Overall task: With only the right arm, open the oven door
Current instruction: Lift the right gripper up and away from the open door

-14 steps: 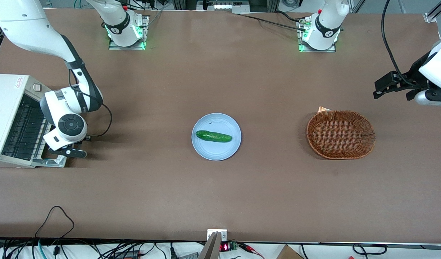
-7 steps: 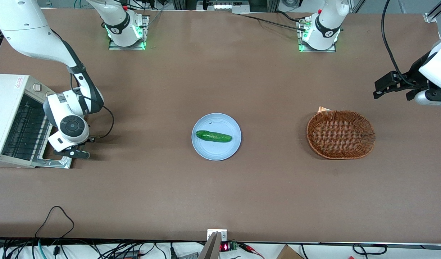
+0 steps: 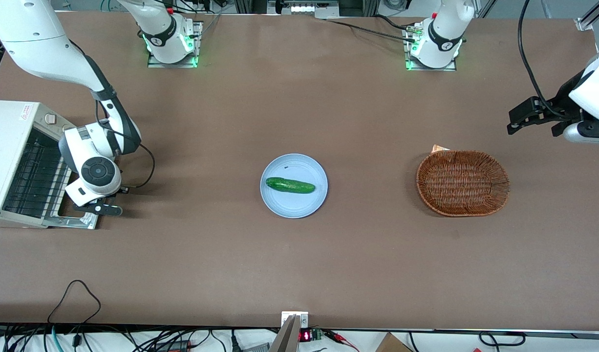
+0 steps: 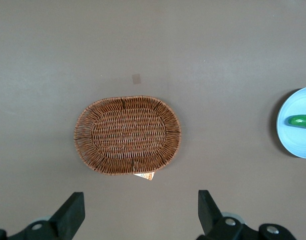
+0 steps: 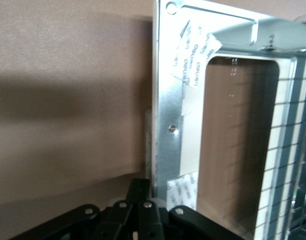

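Observation:
The white oven stands at the working arm's end of the table, its black wire rack showing inside. The oven door hangs down nearly flat over the table in front of the oven. The wrist view shows the door's silver frame with taped patches around the glass. The right arm reaches down over the door. Its black gripper sits at the door's outer edge. The fingers are closed together on the pale handle bar there.
A light blue plate holding a green cucumber sits mid-table. A brown wicker basket lies toward the parked arm's end. Cables hang along the table edge nearest the camera.
Over the last second the gripper moved a little away from the oven and the door swung lower with it. The last half second shows almost no motion.

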Robot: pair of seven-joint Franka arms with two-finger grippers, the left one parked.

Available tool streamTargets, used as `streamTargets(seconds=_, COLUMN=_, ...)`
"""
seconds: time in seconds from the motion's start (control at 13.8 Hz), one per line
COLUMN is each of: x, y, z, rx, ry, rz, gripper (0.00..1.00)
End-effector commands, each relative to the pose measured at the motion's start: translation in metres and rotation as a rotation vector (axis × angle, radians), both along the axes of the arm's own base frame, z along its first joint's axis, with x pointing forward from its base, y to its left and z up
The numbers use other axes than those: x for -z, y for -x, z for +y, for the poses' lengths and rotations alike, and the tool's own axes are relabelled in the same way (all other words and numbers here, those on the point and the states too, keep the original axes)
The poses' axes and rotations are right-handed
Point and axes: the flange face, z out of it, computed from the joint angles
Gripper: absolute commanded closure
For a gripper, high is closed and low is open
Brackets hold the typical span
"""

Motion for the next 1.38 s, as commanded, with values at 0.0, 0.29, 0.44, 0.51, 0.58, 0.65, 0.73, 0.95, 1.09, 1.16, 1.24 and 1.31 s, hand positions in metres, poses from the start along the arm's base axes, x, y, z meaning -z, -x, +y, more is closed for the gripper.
streamTargets(seconds=0.0, x=-0.010, y=0.000, z=0.022, rx=-0.009, ry=-0.054, rz=-0.012, gripper=1.00)
streamTargets(seconds=0.29, x=-0.058, y=-0.009, z=0.046, rx=0.043, ry=-0.157, rz=-0.073, gripper=1.00)
streamTargets(seconds=0.44, x=-0.101, y=-0.012, z=0.058, rx=0.020, ry=-0.228, rz=-0.092, gripper=1.00)
streamTargets(seconds=0.51, x=-0.129, y=-0.011, z=0.067, rx=0.005, ry=-0.285, rz=-0.096, gripper=1.00)
streamTargets(seconds=0.58, x=-0.150, y=-0.008, z=0.070, rx=-0.017, ry=-0.322, rz=-0.086, gripper=1.00)
streamTargets(seconds=0.65, x=-0.177, y=-0.003, z=0.074, rx=-0.058, ry=-0.360, rz=-0.074, gripper=1.00)
streamTargets(seconds=0.73, x=-0.196, y=0.001, z=0.075, rx=-0.075, ry=-0.388, rz=-0.066, gripper=1.00)
streamTargets(seconds=0.95, x=-0.258, y=0.018, z=0.089, rx=-0.059, ry=-0.464, rz=-0.092, gripper=1.00)
streamTargets(seconds=1.09, x=-0.292, y=0.030, z=0.094, rx=-0.054, ry=-0.475, rz=-0.102, gripper=1.00)
streamTargets(seconds=1.16, x=-0.306, y=0.035, z=0.097, rx=-0.041, ry=-0.507, rz=-0.117, gripper=1.00)
streamTargets(seconds=1.24, x=-0.319, y=0.037, z=0.099, rx=-0.032, ry=-0.532, rz=-0.130, gripper=1.00)
streamTargets(seconds=1.31, x=-0.329, y=0.038, z=0.100, rx=-0.034, ry=-0.531, rz=-0.131, gripper=1.00)
